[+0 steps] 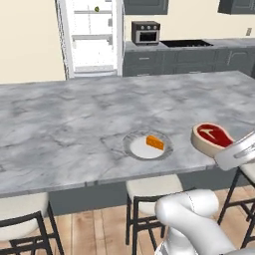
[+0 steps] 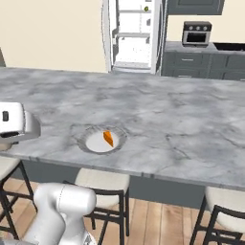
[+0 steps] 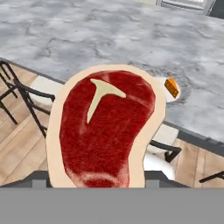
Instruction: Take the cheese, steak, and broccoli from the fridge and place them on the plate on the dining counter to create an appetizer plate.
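Red fills the middle of my hand view: the steak [image 3: 105, 131] stands up from the bottom edge, its white bone mark showing and its pale fat rim all round. My gripper is clamped on it, though the finger tips themselves are hidden behind the slab. In the left base view the steak [image 1: 211, 138] hangs at the near edge of the counter [image 1: 74, 119], to the right of the plate [image 1: 137, 140] and clear of it, with the white hand coming in from the right edge.

The plate sits near the counter's front edge, and the cheese [image 1: 155, 143] lies on its right half. From the right base view I see the same plate [image 2: 88, 135] with the cheese [image 2: 108, 138] inside the rim, and the white hand at the far left of that picture, left of the plate.

Across the room the fridge [image 1: 92, 37] stands open. A small green lump on an upper shelf is the broccoli [image 1: 96, 9], too small for me to make out further. A dark oven [image 1: 145, 32] rests on the wall counter just right of the fridge. Stools [image 1: 149, 191] with pale seats stand below the counter's near edge.
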Tool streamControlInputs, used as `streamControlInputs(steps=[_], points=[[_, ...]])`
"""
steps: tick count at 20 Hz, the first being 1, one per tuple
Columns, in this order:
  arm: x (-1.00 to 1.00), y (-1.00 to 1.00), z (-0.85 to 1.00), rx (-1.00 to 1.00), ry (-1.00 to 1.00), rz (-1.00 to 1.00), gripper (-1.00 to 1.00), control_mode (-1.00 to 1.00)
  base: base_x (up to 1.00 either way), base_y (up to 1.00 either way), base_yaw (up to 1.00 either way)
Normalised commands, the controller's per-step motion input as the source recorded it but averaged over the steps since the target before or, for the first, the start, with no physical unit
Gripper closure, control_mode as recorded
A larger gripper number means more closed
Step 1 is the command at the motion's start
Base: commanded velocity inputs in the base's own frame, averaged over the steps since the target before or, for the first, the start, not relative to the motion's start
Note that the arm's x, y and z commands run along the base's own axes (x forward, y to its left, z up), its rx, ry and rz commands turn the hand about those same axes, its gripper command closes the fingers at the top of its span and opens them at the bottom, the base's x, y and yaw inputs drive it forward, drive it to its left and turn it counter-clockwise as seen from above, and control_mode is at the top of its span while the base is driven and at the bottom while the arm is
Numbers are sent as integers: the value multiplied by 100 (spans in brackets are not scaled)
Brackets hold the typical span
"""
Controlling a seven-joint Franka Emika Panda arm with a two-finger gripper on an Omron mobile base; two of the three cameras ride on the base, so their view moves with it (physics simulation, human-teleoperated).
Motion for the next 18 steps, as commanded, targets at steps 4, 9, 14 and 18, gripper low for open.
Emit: streamControlInputs(steps=[4,9,14,18], points=[[75,-7,-33,2,1,12,100,-100,25,-2,7],[99,-9,-35,1,15,-11,100,-100,0,0,0],[92,1,-43,-3,8,-28,100,-100,0,0,0],[46,2,-31,3,17,-35,100,-100,0,0,0]])
